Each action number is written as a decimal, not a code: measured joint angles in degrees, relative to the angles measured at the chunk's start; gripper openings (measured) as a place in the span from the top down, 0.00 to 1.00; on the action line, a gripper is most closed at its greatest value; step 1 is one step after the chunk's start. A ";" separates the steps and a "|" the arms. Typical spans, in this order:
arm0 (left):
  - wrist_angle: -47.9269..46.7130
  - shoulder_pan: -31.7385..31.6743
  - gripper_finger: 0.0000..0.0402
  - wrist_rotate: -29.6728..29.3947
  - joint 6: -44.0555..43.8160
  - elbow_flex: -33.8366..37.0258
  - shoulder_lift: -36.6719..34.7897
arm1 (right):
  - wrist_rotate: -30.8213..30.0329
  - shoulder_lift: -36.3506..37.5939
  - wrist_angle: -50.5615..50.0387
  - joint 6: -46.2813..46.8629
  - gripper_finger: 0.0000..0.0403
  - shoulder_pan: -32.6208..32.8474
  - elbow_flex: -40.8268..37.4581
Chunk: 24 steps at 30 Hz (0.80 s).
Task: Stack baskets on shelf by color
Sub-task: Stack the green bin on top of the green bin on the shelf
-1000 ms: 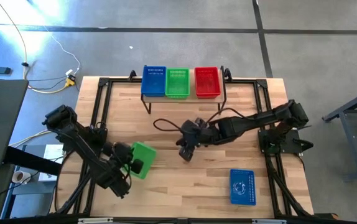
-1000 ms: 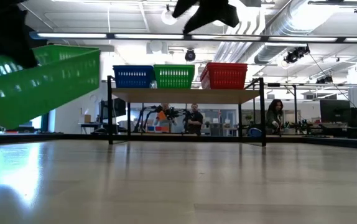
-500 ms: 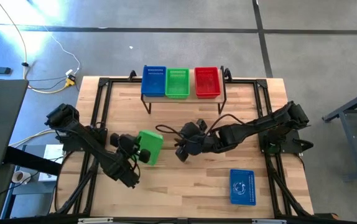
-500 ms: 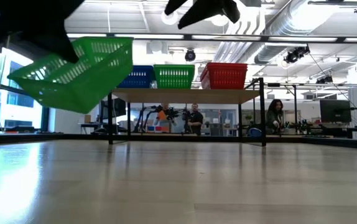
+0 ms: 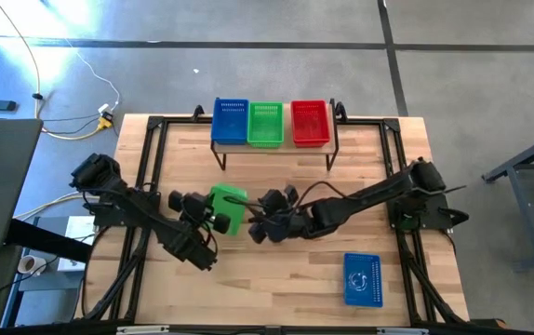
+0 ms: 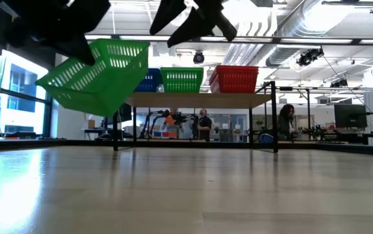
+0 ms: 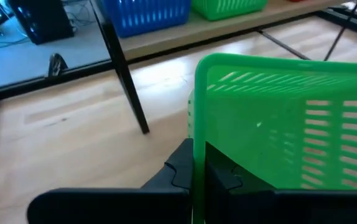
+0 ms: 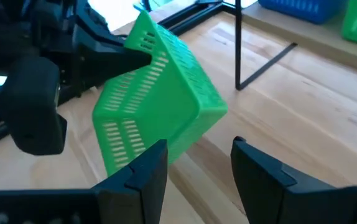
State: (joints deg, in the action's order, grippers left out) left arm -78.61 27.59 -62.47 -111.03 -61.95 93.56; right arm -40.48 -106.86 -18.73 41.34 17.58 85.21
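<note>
Since a second ago, left end effector [image 5: 213, 216], clamped on the green plastic mesh basket's [image 5: 229, 208] rim, carried it tilted midair toward right end effector [image 8: 194, 163], fingers apart, seemingly for handover.

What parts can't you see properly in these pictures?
- High view: the left gripper clamps the green basket, but the arm covers its fingertips.
- High view: something pale lies in the blue basket on the table, too small to identify.
- Low view: the green basket hides most of the shelf's blue basket.
- Low view: the right gripper is cut off by the top edge.
</note>
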 joint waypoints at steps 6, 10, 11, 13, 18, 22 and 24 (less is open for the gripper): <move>0.22 -2.30 1.00 -1.63 0.80 0.00 0.00 | -2.21 -1.92 0.79 4.67 0.60 -0.02 -0.04; 0.55 -3.29 1.00 -1.78 1.32 0.00 0.00 | -4.08 -2.71 1.67 7.34 0.60 -0.04 -0.02; 0.59 -3.49 1.00 -1.96 1.32 0.00 0.00 | -4.25 -2.88 1.64 7.90 0.60 -0.04 -0.02; 0.66 -3.82 1.00 -2.48 1.31 0.00 0.00 | -4.16 -3.27 2.37 8.61 0.60 -0.16 -0.02; 0.84 -4.88 1.00 -2.47 1.96 0.00 0.00 | -4.04 -3.79 5.15 8.79 0.60 -0.33 0.00; 2.84 -5.59 1.00 -3.11 3.57 0.00 0.00 | -3.80 -4.21 5.55 9.19 0.60 -0.37 0.00; 4.14 -5.70 1.00 -3.85 4.54 0.00 0.00 | -3.55 -4.34 5.30 9.80 0.60 -0.70 0.00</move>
State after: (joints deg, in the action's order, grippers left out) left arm -74.46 21.89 -66.32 -106.49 -61.95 93.56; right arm -44.03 -111.20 -13.44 51.14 16.88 85.21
